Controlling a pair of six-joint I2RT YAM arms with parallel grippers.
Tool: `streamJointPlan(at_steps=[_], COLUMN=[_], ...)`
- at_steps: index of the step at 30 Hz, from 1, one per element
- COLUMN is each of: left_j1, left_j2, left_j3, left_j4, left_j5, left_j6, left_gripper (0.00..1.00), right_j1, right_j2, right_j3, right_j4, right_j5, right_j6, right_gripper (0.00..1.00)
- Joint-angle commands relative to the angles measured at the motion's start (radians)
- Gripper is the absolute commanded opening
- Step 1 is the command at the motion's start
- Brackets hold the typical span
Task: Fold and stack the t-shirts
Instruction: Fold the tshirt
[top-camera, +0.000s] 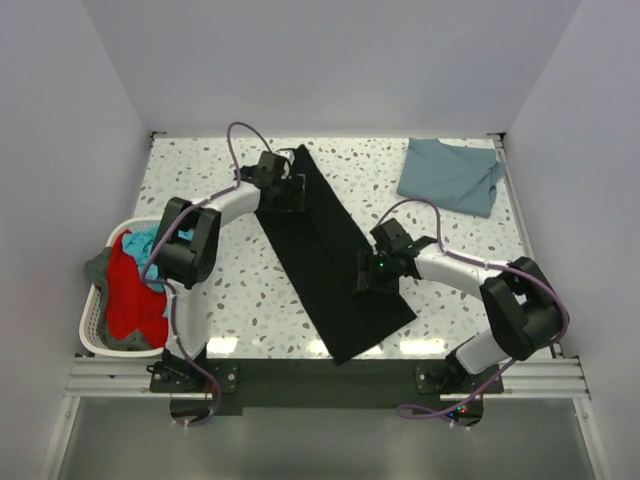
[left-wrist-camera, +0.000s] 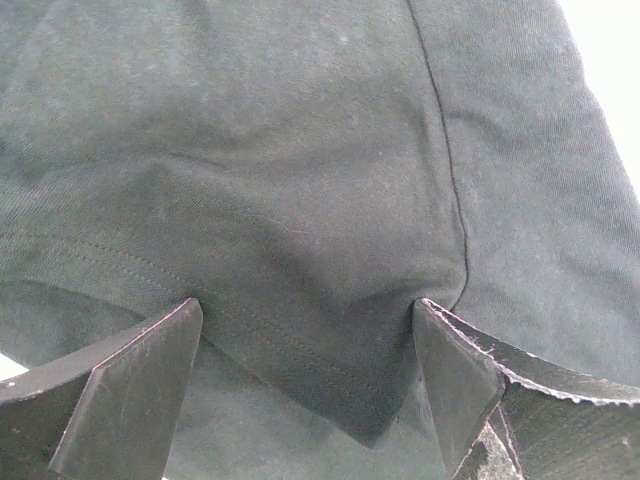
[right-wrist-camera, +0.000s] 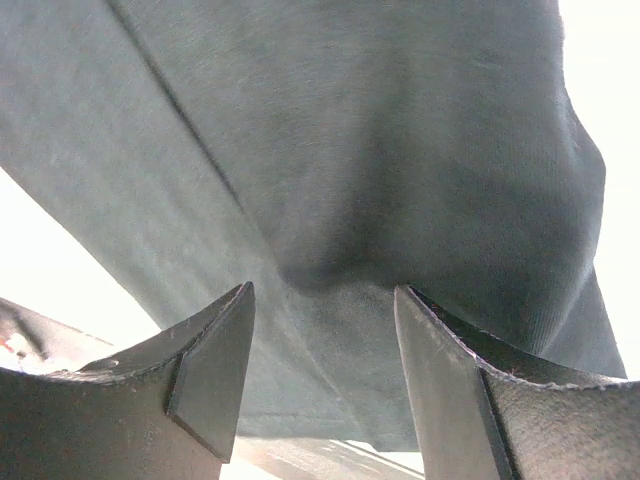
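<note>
Wrist views show the left gripper (left-wrist-camera: 307, 302) and right gripper (right-wrist-camera: 324, 288) open against the black t-shirt (left-wrist-camera: 300, 150). Only the top view shows the slate-blue t-shirt (top-camera: 450, 175), at the table's (top-camera: 200, 170) far right corner

White walls on three sides: back wall (top-camera: 330, 60), left wall (top-camera: 50, 150), right wall (top-camera: 590, 150), all plain. Speckled white table (top-camera: 370, 170) fills booth. Metal rail (top-camera: 110, 378) along near edge. Grey floor (top-camera: 320, 445) below. Light bright, even, glare patch on tabletop near front.

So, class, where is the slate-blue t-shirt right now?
In the top view, the slate-blue t-shirt lies at the far right corner of the table, apart from the black t-shirt stretched diagonally across the middle.
</note>
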Motion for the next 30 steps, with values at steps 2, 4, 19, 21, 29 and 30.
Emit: streamJointPlan(at_steps=[2, 4, 19, 21, 29, 30], left_j1=[0.011, 0.011, 0.007, 0.004, 0.001, -0.002], left_j2=[0.113, 0.144, 0.304, 0.281, 0.085, 0.060], left_j3=[0.039, 0.077, 0.277, 0.283, 0.375, 0.375], left_j4=[0.068, 0.072, 0.146, 0.158, 0.146, 0.137], left_j5=[0.029, 0.069, 0.273, 0.294, 0.322, 0.319], left_j6=[0.073, 0.094, 0.162, 0.162, 0.177, 0.175], left_gripper=[0.92, 0.92, 0.92, 0.92, 0.93, 0.93], right_j1=[0.073, 0.099, 0.259, 0.260, 0.260, 0.260], right_j2=[0.092, 0.126, 0.284, 0.258, 0.095, 0.079], right_j3=[-0.011, 0.017, 0.264, 0.287, 0.379, 0.379], right_j4=[0.098, 0.114, 0.039, 0.014, -0.124, -0.139], right_j5=[-0.027, -0.032, 0.031, 0.053, 0.152, 0.159], right_j6=[0.061, 0.092, 0.149, 0.122, 0.085, 0.083], right_gripper=[0.62, 0.62, 0.62, 0.62, 0.63, 0.63])
